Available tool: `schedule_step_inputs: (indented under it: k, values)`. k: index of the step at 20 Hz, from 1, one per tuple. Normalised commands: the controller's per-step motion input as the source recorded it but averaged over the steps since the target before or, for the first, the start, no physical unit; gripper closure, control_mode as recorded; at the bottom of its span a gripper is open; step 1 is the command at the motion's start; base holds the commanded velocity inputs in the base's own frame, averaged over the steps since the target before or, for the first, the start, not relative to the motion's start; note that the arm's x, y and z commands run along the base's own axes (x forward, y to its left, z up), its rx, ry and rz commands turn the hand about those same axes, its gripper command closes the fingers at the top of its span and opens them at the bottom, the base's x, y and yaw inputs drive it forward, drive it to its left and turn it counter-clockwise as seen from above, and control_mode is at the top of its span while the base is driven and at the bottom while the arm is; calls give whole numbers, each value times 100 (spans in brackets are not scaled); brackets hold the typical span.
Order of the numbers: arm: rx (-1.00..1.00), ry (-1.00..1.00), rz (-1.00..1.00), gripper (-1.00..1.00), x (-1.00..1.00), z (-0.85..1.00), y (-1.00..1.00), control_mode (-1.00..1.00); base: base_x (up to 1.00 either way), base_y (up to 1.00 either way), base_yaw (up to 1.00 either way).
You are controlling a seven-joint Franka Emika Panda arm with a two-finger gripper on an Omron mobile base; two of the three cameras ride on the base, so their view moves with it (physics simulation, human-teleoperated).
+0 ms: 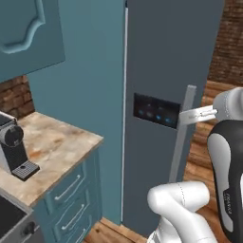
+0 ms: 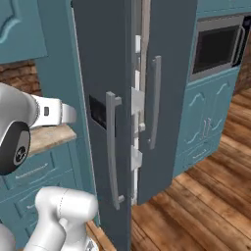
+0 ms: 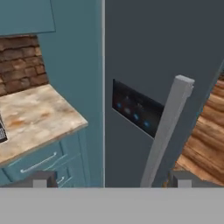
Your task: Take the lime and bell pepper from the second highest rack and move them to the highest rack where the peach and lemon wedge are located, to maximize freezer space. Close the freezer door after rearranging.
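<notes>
The freezer door [image 1: 156,57] is a tall dark blue-grey panel with a dark control panel [image 1: 156,112] and a long grey bar handle [image 1: 182,137]. In the right base view the door [image 2: 100,59] stands slightly ajar, and white door bins [image 2: 137,103] show in the gap. My gripper [image 1: 206,113] is open, hovering near the handle's upper end with nothing in it. Its fingertips [image 3: 41,179] stand wide apart, with the handle [image 3: 168,122] rising between them. The lime, bell pepper, peach, lemon wedge and both racks are hidden behind the door.
A marble counter [image 1: 52,147] with a coffee machine [image 1: 12,142] and teal drawers [image 1: 69,190] lies to the left. The fridge's right door [image 2: 171,73] and a microwave [image 2: 215,46] are to the right. Wooden floor [image 2: 196,206] spreads below.
</notes>
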Motion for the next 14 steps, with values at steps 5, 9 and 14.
schedule_step_inputs:
  k: [5,9,14]
  values:
    - [0,0,0,-100,0,0,0,100,40,71,-57]
    - [0,0,0,-100,0,0,0,100,40,53,-52]
    - [0,0,0,-100,0,0,0,100,38,20,-35]
